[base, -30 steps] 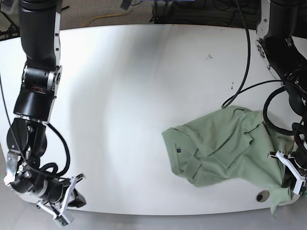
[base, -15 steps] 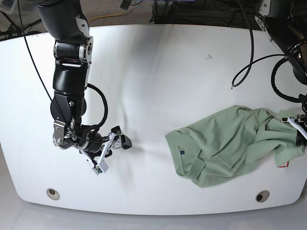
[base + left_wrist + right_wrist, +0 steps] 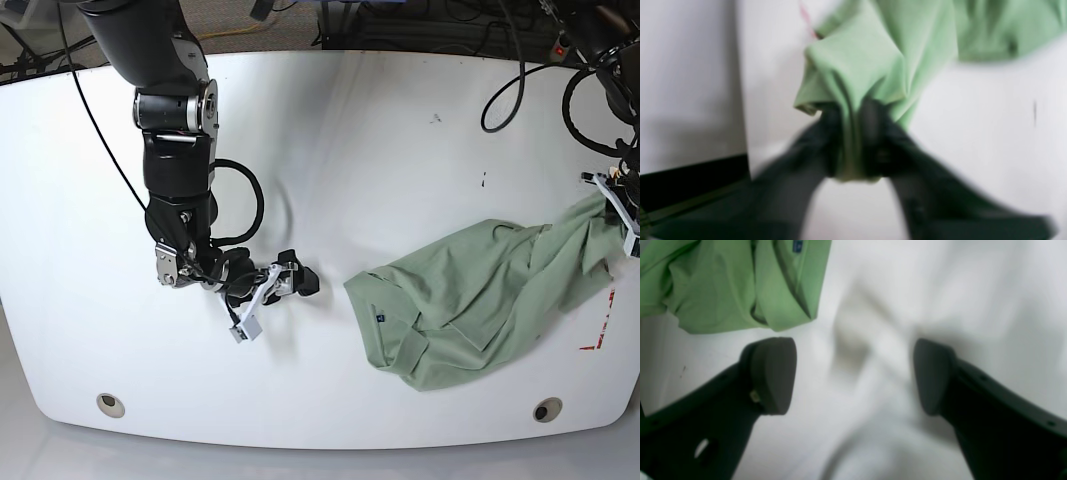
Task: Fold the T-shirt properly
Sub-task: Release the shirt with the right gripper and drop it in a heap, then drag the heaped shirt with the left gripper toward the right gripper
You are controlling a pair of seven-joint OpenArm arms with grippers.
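We're seeing the left claw (image 3: 853, 133) pinching a bunched edge of the T-shirt (image 3: 470, 305), lifting it at 3 o'clock on the tabletop (image 3: 350, 150). The right claw (image 3: 853, 373) is gaping wide, empty, hovering just left of the collar.

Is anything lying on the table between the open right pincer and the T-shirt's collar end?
Nothing visible: only bare white table separates the right pincer from the T-shirt.

A pale sage-green knit T-shirt (image 3: 470, 305) lies crumpled on a white, round-cornered table (image 3: 330, 150) near its right edge.
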